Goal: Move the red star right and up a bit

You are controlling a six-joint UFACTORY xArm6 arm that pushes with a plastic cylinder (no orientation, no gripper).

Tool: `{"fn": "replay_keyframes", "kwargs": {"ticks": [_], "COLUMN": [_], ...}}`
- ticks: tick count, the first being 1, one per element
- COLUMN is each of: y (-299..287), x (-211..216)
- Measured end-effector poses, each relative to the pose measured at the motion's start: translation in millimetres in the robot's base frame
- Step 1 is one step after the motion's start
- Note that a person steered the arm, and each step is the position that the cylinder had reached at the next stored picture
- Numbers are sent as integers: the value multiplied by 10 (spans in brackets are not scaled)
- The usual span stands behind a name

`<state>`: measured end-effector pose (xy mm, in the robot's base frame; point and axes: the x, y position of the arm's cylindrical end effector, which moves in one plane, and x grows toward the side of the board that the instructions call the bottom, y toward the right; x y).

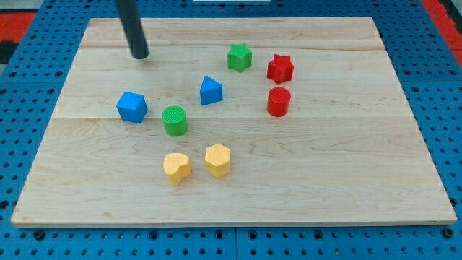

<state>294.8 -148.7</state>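
The red star (280,68) lies on the wooden board (346,159) at the upper right of the block group. A green star (240,57) sits just to its left and a red cylinder (279,102) just below it. My tip (140,55) rests on the board near the view's top left, far to the left of the red star and touching no block.
A blue wedge-like block (211,90) lies mid-board, a blue polygonal block (132,107) at the left, a green cylinder (175,120) beside it. A yellow heart (176,167) and a yellow hexagon (217,159) lie lower down. Blue pegboard (29,144) surrounds the board.
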Motion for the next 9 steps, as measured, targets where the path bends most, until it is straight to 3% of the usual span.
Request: {"fn": "replay_keyframes", "kwargs": {"ticks": [6, 9], "y": [1110, 2169], "x": [483, 522]}}
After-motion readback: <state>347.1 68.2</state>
